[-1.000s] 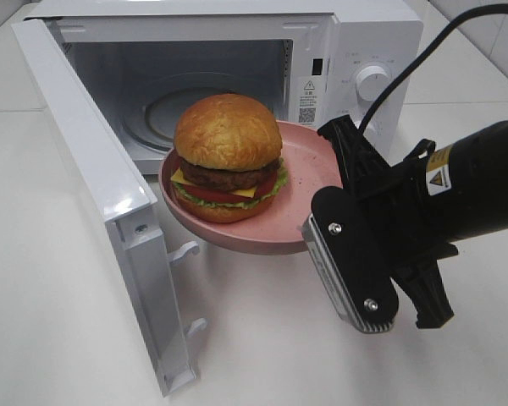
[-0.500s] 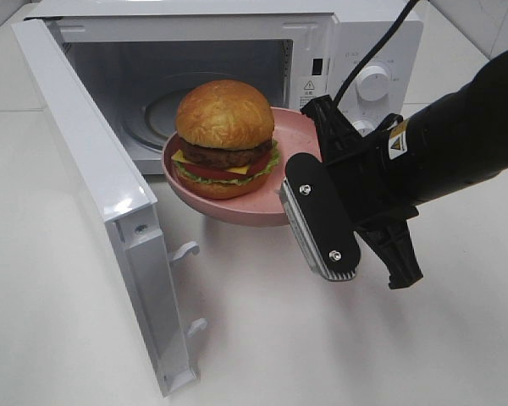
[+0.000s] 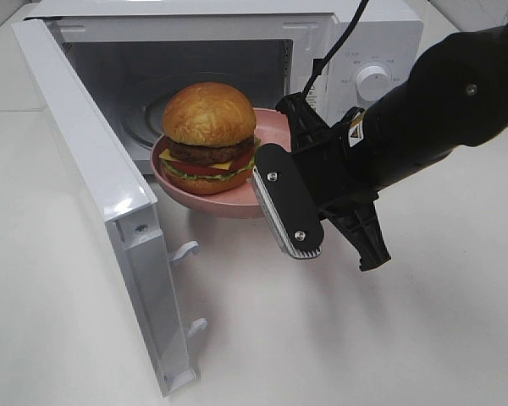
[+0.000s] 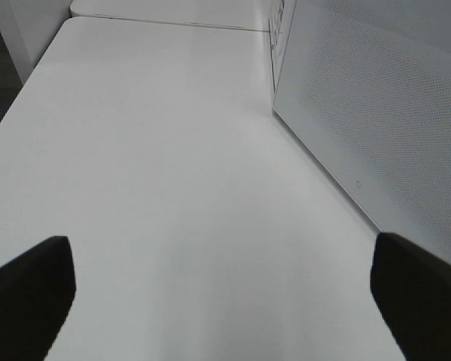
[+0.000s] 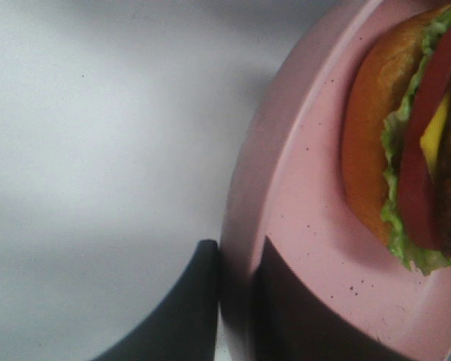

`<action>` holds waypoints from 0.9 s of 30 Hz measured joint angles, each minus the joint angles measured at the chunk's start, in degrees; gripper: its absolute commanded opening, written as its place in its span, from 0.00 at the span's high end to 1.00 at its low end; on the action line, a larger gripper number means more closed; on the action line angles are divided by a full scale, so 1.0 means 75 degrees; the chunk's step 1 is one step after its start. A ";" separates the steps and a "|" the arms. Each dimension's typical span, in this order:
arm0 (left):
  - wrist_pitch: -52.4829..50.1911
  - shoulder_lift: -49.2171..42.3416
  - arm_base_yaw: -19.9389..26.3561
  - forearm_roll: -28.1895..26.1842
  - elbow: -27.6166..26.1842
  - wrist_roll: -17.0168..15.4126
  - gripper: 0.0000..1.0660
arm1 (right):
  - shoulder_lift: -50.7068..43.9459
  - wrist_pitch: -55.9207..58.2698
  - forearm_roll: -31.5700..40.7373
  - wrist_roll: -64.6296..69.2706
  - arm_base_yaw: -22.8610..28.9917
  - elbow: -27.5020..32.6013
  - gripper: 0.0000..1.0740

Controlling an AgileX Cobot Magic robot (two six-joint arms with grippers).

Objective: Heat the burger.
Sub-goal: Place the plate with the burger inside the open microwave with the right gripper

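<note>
Step in hand: loading. Your right gripper (image 5: 237,271) is closed tight on the near rim of the shallow pink plate (image 3: 195,201), one finger above the rim and one below, and the plate hangs clear of the white tabletop (image 3: 68,338). The tall burger with the glossy brown bun, dark patty, cheese, tomato and lettuce (image 3: 209,131) sits upright on that plate, toward the side away from the grip. Plate and burger are at the mouth of the white microwave oven (image 3: 372,34), in front of the round glass turntable (image 3: 152,114) and, as far as you can judge, not over it yet. The microwave's door (image 3: 93,194) stands swung wide open. Your left gripper (image 4: 225,301) is spread fully, holding nothing, on the outer side of that door, low over the tabletop. Next move, by my reading: carry the plate deeper into the microwave, level, since a stack this tall could tip; clear the opening's right edge with the wrist; set the plate down centred on the turntable; only then let go and back out. The door and the round dial (image 3: 372,82) on the microwave's front panel come after that.
</note>
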 measured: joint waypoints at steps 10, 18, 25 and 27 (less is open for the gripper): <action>0.0000 0.0000 0.0000 0.0000 0.0000 0.0000 0.06 | 0.0558 0.0199 -0.0023 0.0000 0.0000 -0.0718 0.98; 0.0000 0.0000 0.0000 0.0000 0.0000 0.0000 0.06 | 0.0879 0.0527 -0.0130 0.0000 -0.0107 -0.1176 0.98; 0.0000 0.0000 0.0000 -0.0008 0.0000 0.0000 0.06 | 0.0963 0.0535 -0.0176 -0.0031 -0.0252 -0.1360 0.97; 0.0000 0.0000 0.0000 -0.0008 0.0000 0.0000 0.06 | 0.1039 0.0565 -0.0176 -0.0038 -0.0260 -0.1459 0.97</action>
